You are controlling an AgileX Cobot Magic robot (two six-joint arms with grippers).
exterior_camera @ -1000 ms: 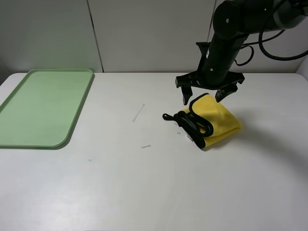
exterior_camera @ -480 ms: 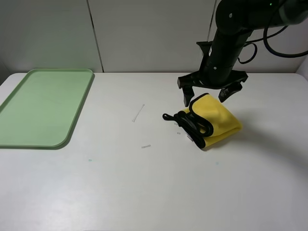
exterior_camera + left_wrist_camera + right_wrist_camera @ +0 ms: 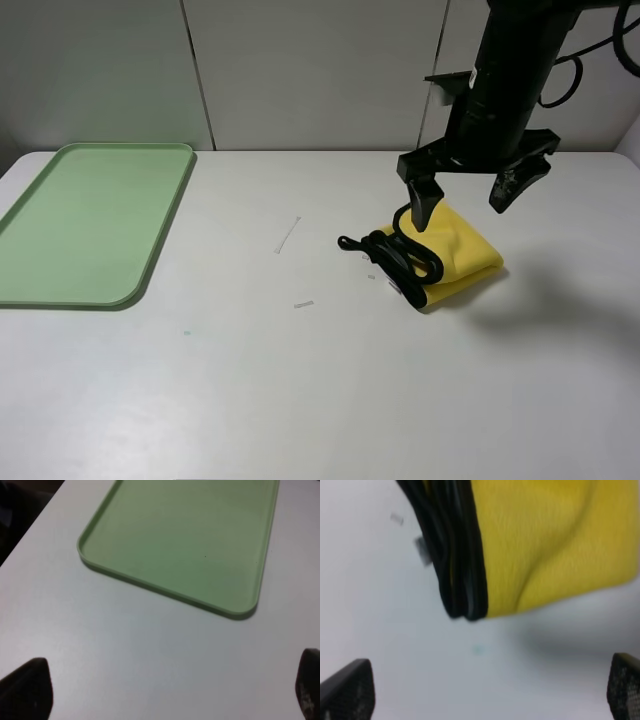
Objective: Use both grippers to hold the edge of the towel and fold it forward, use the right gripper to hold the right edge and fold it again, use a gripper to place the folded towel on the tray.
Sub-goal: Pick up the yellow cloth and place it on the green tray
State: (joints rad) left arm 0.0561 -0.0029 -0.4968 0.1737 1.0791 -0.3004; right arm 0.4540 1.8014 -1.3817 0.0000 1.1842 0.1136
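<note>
The yellow towel (image 3: 455,250) lies folded into a small bundle on the white table, its black edge (image 3: 400,258) stacked along the left side. My right gripper (image 3: 470,198) hangs open and empty just above its far side. In the right wrist view the towel (image 3: 550,545) and its black edge (image 3: 455,555) lie ahead of the spread fingertips (image 3: 345,690). The pale green tray (image 3: 90,220) sits at the far left, nothing on it. The left wrist view shows the tray (image 3: 190,540) below my open left gripper (image 3: 165,690); that arm is out of the exterior view.
Two small pale scraps (image 3: 288,235) (image 3: 303,304) lie on the table between tray and towel. A small grey tag (image 3: 422,550) lies beside the towel's black edge. A panelled wall stands behind the table.
My right gripper has risen and shifted to the right, away from the towel's top. The towel has not moved and stays on the table.
</note>
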